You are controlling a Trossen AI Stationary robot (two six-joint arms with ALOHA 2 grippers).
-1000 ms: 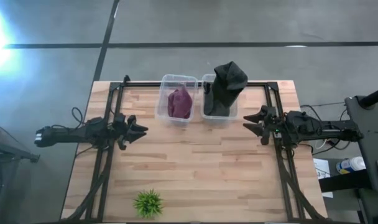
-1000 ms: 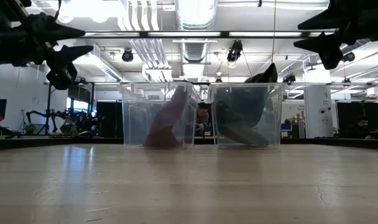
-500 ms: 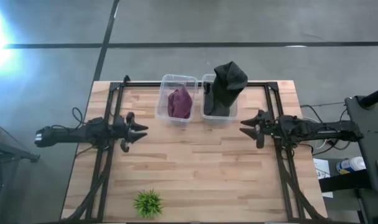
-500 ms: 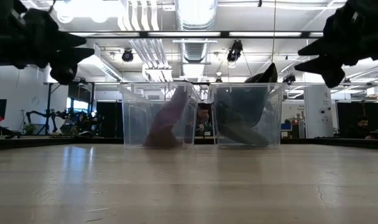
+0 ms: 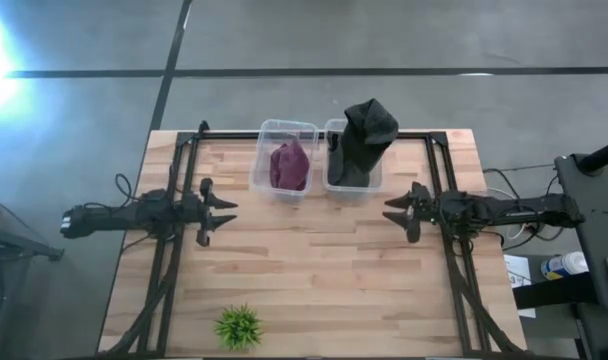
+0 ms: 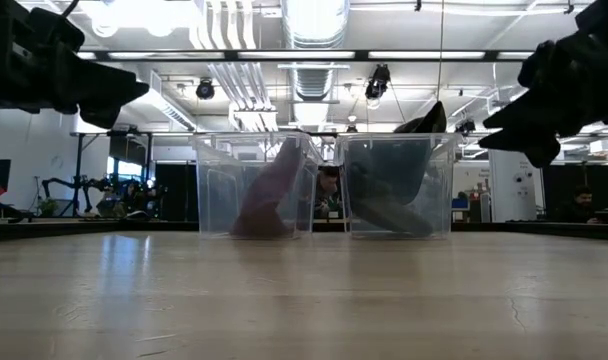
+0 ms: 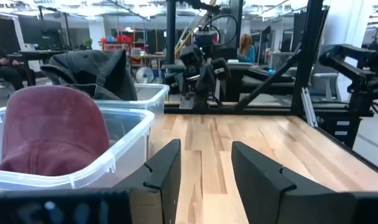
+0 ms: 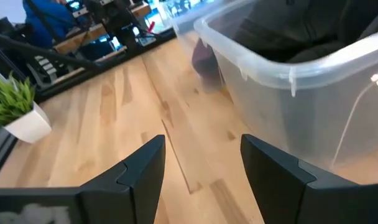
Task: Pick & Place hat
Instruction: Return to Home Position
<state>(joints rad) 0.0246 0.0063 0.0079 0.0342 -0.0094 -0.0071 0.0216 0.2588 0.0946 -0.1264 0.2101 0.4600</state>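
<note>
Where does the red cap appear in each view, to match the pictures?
High view: red cap in the left bin, above centre.
Low view: red cap in the left bin, left of centre.
Left wrist view: red cap in the left bin, close by.
Right wrist view: not clearly in it.
Landmark: black cap in the neighbouring bin, in all views.

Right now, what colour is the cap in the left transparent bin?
The cap is dull dark red; the left wrist view shows it best.

High view straight down on table (image 5: 314, 285), low view level across it; both share bins (image 5: 286, 124)
</note>
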